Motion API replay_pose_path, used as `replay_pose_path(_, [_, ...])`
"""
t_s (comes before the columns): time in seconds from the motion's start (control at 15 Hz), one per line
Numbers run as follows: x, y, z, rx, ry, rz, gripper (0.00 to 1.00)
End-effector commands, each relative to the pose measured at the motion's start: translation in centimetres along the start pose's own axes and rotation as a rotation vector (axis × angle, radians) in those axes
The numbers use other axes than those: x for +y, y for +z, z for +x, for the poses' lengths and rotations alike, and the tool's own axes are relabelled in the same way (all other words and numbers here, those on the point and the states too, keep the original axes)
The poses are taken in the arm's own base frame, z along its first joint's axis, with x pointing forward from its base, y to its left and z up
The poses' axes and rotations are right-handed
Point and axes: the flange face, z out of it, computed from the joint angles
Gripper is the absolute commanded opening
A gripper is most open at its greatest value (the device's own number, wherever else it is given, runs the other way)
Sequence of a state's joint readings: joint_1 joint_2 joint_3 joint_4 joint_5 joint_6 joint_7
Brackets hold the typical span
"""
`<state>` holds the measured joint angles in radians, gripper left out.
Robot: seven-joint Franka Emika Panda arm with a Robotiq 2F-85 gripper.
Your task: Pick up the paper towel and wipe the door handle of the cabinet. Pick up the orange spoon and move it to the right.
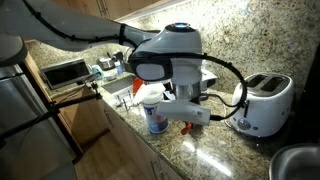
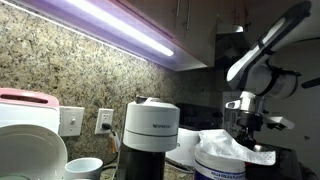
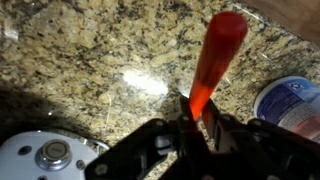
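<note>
The orange spoon [image 3: 215,55] is a long orange-red utensil. In the wrist view it slants up from my gripper [image 3: 197,118] over the speckled granite counter [image 3: 90,60]. The gripper is shut on its lower end. In an exterior view the gripper [image 1: 185,112] hangs low over the counter between a white cylinder with a blue label [image 1: 155,118] and the toaster [image 1: 263,103], and a bit of the spoon [image 1: 186,127] shows red beneath it. Crumpled white paper [image 2: 236,149] sits on top of the cylinder [image 2: 218,163]. I can make out the cabinet's door handle.
A black and white coffee machine [image 2: 150,132] stands near the wall outlet [image 2: 104,121]. A toaster oven [image 1: 66,72] is at the far end of the counter, with wooden cabinets [image 1: 92,125] below. A metal pan or bowl [image 1: 296,160] lies beside the toaster.
</note>
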<state>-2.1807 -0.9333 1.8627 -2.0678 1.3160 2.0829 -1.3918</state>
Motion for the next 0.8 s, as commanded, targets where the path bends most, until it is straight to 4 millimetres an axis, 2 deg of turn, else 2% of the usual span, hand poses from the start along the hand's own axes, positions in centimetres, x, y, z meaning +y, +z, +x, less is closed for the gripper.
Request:
replay_pose_path(0.0, [0.5,-1.2,-2.5,0.078,0.069,0.006,0.05])
replay_pose_path(0.2, [0.5,-0.9,-3.4,0.108,0.101,0.02,0.05])
replay_pose_path(0.27, [0.8,-0.3,-2.9,0.063,0.093,0.015,0.18])
replay_pose_path(0.73, [0.7,-0.2,-3.2,0.069,0.103,0.019,0.18])
